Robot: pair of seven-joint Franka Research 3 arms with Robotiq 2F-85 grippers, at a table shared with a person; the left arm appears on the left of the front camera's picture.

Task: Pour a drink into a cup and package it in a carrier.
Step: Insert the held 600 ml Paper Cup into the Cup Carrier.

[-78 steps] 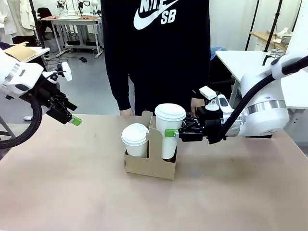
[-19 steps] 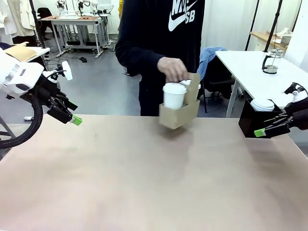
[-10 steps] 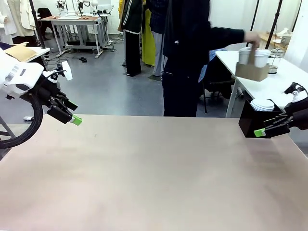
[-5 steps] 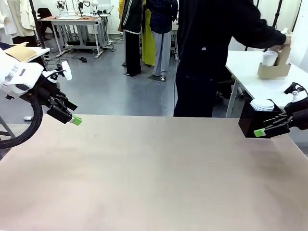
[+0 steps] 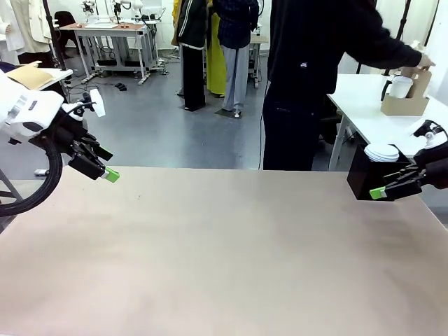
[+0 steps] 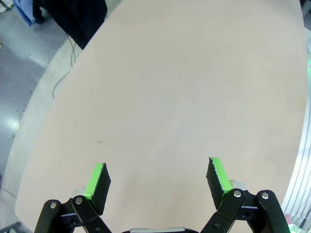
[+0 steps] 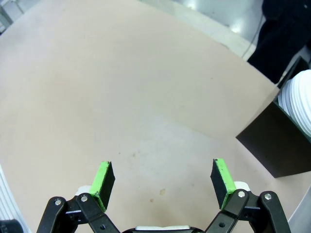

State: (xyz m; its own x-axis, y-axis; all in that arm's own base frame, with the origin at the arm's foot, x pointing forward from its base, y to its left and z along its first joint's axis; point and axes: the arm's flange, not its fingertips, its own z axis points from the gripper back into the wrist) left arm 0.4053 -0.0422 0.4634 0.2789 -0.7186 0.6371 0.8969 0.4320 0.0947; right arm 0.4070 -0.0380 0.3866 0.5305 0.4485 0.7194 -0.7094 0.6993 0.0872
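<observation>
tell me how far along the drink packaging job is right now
Looks done: the carrier with a lidded cup in it sits on the white side table, the person's hand at its handle. In hand: nothing; the left pincer and right pincer are open and empty over the bare brown table. Left: apparently nothing for the arms.

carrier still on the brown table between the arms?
No, the carrier sits on the white side table at the far right, with the person's hand on its handle.
</observation>
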